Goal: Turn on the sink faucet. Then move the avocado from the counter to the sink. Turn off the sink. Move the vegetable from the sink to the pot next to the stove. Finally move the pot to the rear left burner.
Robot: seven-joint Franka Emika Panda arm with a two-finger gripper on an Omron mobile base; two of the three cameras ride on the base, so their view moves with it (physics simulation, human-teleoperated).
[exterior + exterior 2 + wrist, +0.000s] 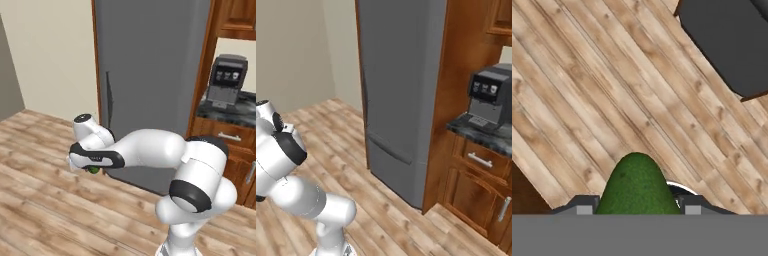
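The avocado [637, 182] is a dark green rounded fruit sitting between my two finger tips in the hand view, with plank floor beneath it. My gripper [636, 206] is shut on it. In the left base view the arm is folded out to the left, the hand pointing down over the floor, and a bit of the green avocado [93, 170] peeks out under the gripper [91, 169].
A tall grey fridge [150, 75] [401, 90] stands ahead. To its right are wooden cabinets [476, 190] under a dark counter [225, 112] with a coffee machine [227, 80] [491, 97]. Wood plank floor [35, 165] stretches to the left.
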